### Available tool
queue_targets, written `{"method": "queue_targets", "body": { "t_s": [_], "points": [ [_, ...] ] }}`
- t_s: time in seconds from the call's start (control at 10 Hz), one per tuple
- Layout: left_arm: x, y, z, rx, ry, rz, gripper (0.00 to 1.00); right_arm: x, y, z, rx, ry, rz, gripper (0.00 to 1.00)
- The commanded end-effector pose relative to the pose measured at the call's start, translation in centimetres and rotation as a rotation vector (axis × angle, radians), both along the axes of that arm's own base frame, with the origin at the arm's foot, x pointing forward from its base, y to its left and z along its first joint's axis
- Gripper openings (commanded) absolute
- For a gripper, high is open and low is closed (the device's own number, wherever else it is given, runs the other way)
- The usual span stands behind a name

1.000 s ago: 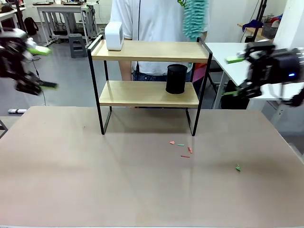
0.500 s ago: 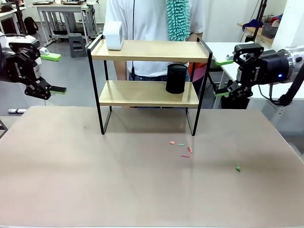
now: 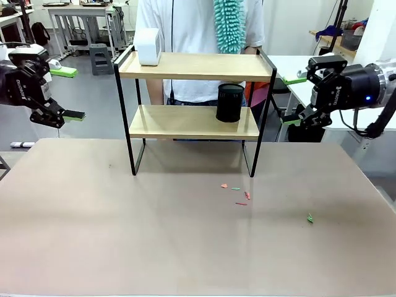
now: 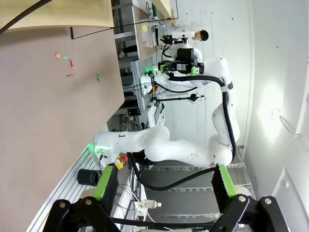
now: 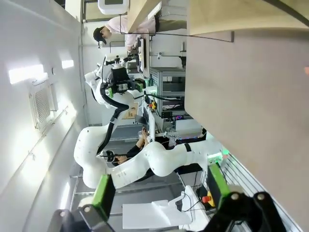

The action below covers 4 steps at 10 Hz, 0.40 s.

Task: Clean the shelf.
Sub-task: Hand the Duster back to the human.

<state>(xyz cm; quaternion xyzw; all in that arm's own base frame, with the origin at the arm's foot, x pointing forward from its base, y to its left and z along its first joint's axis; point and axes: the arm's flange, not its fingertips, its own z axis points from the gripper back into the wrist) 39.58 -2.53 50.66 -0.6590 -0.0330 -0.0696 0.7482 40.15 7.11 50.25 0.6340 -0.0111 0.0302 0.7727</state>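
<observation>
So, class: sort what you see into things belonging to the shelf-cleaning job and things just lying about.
Belonging to the job:
shelf
teal duster the person holds
white box on the top board
black cup on the lower board

Lying about:
paper scraps on the tan tabletop

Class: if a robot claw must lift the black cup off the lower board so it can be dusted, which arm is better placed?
Probably the right: the black cup stands toward that end of the shelf, nearer the open right claw than the left claw.

I see the shelf point(image 3: 193, 111) upright at the table's point(image 3: 185, 241) far side: two light wooden boards in a black frame.
</observation>
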Motion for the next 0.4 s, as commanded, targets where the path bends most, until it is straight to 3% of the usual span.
{"method": "queue_targets", "body": {
  "t_s": [0.0,0.3],
  "points": [
    [-0.26,0.04,0.08,0.006,0.003,-0.015,1.0,-0.44,0.07,-0.01,0.001,0.008,0.005,1.0],
    [-0.26,0.04,0.08,0.006,0.003,-0.015,1.0,-0.44,0.07,-0.01,0.001,0.008,0.005,1.0]
  ]
}}
